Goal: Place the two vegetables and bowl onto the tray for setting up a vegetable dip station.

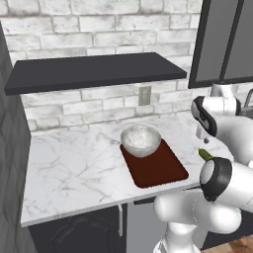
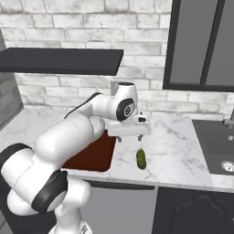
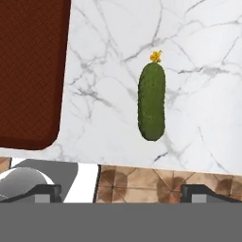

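cucumber (image 3: 151, 101) lengthwise toward counter edge (yellow tip inward)

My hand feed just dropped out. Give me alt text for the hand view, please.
A dark-green cucumber lies on the white marble counter, apart from the red-brown tray whose rounded corner sits at the left. The open gripper hangs above, its fingertips spread wide at the bottom, with the counter's front edge and wood floor beneath.

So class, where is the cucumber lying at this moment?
The cucumber lies on the marble counter near its front edge, just right of the tray in the right base view, below the open end effector.
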Motion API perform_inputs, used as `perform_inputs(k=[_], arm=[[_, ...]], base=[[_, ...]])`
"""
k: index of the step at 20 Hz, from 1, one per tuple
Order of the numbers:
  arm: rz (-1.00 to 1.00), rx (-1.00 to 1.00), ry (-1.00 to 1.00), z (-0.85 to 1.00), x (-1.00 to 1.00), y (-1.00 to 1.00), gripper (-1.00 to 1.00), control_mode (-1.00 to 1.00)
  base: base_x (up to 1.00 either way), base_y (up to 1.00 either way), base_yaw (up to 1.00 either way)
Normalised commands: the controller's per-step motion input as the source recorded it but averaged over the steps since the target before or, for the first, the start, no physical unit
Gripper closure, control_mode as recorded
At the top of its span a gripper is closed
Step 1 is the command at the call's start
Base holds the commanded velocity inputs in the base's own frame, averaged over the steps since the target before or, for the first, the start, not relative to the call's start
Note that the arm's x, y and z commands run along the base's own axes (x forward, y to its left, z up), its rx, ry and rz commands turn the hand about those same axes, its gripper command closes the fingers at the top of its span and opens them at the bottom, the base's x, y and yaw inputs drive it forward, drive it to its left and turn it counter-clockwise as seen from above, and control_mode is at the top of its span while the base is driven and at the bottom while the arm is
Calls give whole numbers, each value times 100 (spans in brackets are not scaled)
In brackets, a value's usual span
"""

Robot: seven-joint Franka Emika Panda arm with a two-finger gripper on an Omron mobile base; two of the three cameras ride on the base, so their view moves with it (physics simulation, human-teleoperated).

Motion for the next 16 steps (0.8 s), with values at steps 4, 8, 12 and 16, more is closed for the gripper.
perform_inputs(k=[4,8,12,16], arm=[[-8,0,0,-25,26,-14,-100,-100],[-8,0,0,-27,25,-16,-100,-100],[-7,0,0,-28,28,-19,-100,-100],[-3,1,0,-31,19,-12,-100,-100]], base=[[0,0,0],[0,0,0],[0,0,0],[0,0,0]])
